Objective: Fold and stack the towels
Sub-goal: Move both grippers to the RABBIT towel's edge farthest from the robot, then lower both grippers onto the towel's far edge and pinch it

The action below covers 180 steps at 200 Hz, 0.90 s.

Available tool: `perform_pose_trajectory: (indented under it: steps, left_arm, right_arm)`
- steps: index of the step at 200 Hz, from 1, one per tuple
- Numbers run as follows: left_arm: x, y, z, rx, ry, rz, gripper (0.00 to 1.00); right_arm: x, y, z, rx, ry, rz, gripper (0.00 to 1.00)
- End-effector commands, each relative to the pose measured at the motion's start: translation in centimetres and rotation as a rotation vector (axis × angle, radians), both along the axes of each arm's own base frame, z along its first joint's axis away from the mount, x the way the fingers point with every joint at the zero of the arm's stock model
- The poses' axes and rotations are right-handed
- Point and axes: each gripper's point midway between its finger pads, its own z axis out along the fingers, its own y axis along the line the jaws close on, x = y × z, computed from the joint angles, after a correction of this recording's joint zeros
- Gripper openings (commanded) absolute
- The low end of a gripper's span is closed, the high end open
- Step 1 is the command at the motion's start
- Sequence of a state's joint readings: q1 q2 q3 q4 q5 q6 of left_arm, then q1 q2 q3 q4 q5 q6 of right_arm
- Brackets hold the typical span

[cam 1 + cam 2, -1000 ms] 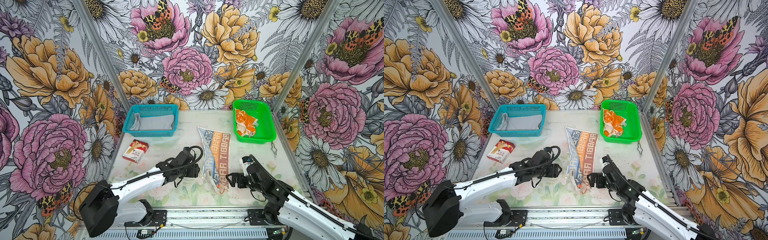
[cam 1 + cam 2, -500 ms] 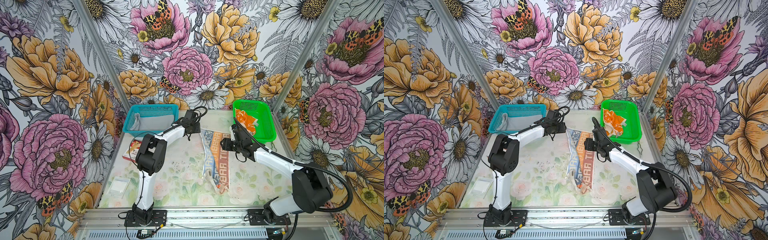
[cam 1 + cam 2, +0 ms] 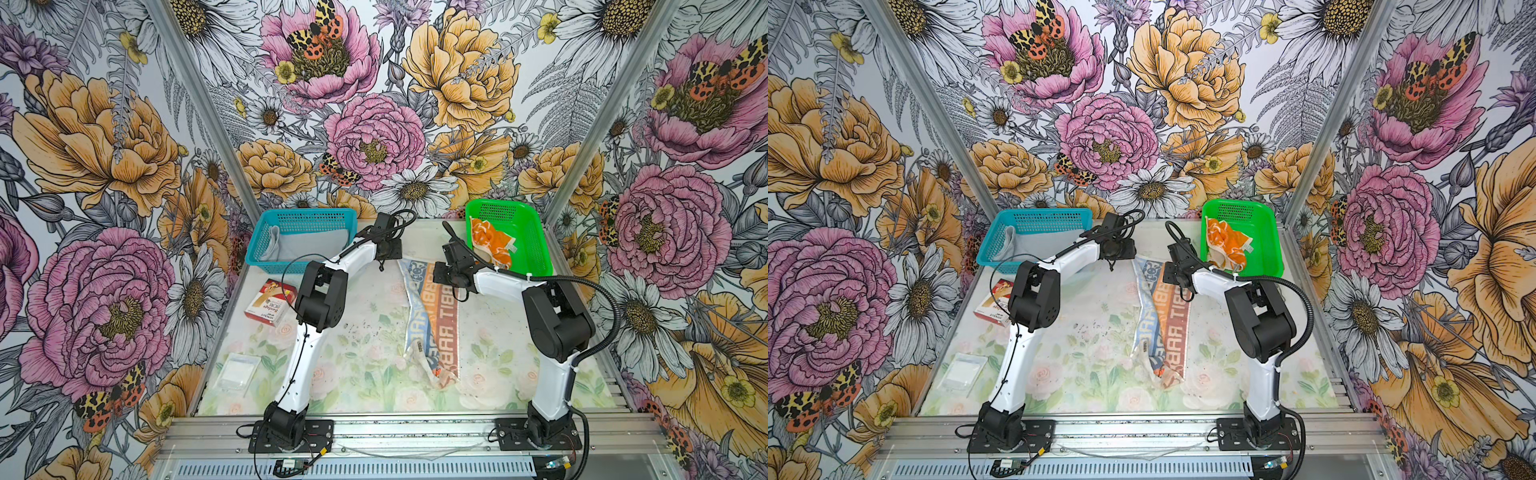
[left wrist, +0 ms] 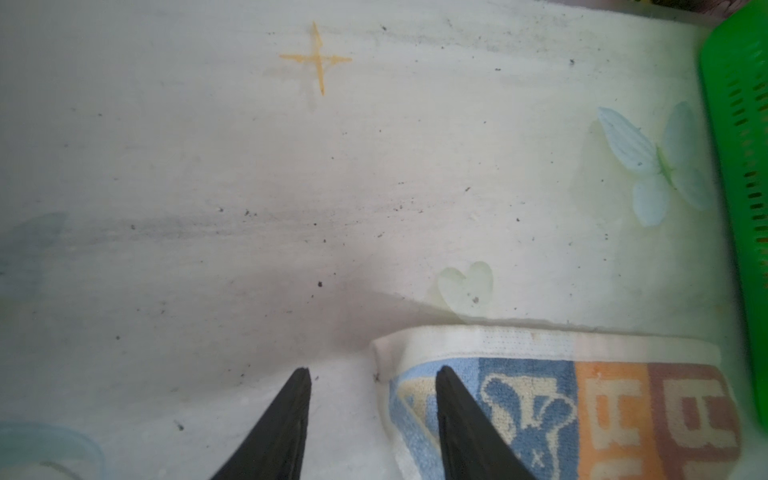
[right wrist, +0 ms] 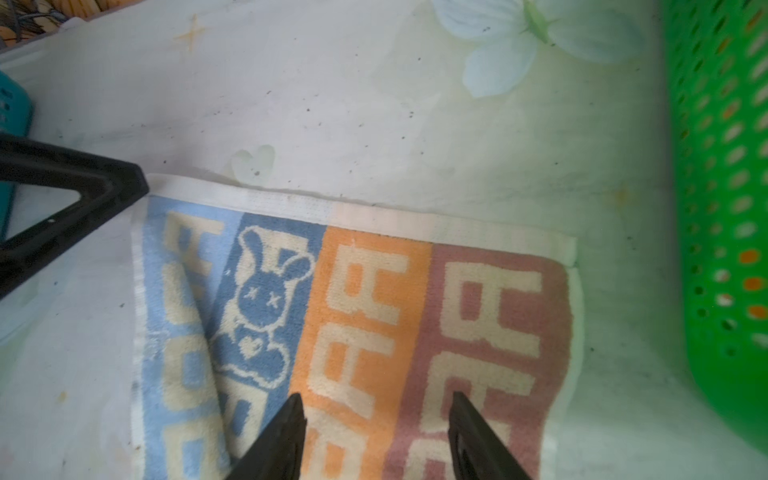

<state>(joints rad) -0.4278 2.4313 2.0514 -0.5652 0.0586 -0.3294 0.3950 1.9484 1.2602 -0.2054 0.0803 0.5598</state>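
Note:
The striped RABBIT towel (image 3: 432,316) (image 3: 1167,320) lies lengthways mid-table, its near end crumpled. At its far end my left gripper (image 4: 372,372) (image 3: 382,266) stands open astride the towel's corner (image 4: 582,407), one finger over the cloth and one over bare table. My right gripper (image 5: 377,397) (image 3: 440,274) is open just above the towel's orange and pink stripes (image 5: 353,311), holding nothing. The grey towel (image 3: 311,245) lies in the blue basket. The orange towel (image 3: 492,245) lies bunched in the green basket.
The blue basket (image 3: 307,216) stands at the back left and the green basket (image 3: 536,245) (image 5: 727,208) at the back right, close to the right gripper. A red-and-white box (image 3: 270,305) and a flat white packet (image 3: 239,370) lie along the left edge.
Both arms have swung from the towel's near end to its far end by the baskets. Both sets of jaws have narrowed but stay apart.

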Motion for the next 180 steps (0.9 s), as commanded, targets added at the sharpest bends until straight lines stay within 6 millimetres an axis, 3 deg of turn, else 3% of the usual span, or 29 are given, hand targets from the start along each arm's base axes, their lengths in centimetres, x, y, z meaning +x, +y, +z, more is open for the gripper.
perform_pose_trajectory:
  steps: [1,39,77,123,133,139,149,180]
  left_arm:
    - [-0.2,-1.6,0.0,-0.055,0.024,-0.048,0.47]
    - [0.1,-1.9,-0.3,-0.060,0.025,-0.048,0.38]
    - [-0.1,-1.5,-0.4,-0.043,0.036,-0.044,0.00]
    - [-0.5,1.5,1.7,0.079,-0.026,0.019,0.00]
    - [-0.6,1.5,1.5,0.083,-0.023,0.012,0.39]
    - [-0.7,1.5,1.3,0.073,-0.014,0.010,0.48]
    - [-0.5,1.3,0.9,0.042,0.003,0.006,0.52]
    - [-0.2,0.1,0.6,-0.034,0.011,-0.009,0.52]
  right_arm:
    - [1.9,-1.2,1.4,-0.006,-0.048,-0.054,0.57]
    - [1.9,-2.2,1.5,-0.011,-0.043,-0.066,0.57]
    - [1.7,-2.3,2.0,-0.010,-0.048,-0.056,0.57]
    - [2.2,-2.5,1.9,-0.021,-0.051,-0.055,0.58]
    - [2.2,-2.5,1.9,-0.022,-0.050,-0.052,0.58]
    - [2.2,-2.6,1.9,-0.023,-0.050,-0.054,0.58]
    - [2.1,-3.0,1.9,-0.033,-0.049,-0.068,0.58]
    - [1.6,-4.8,1.1,-0.044,-0.029,-0.115,0.58]
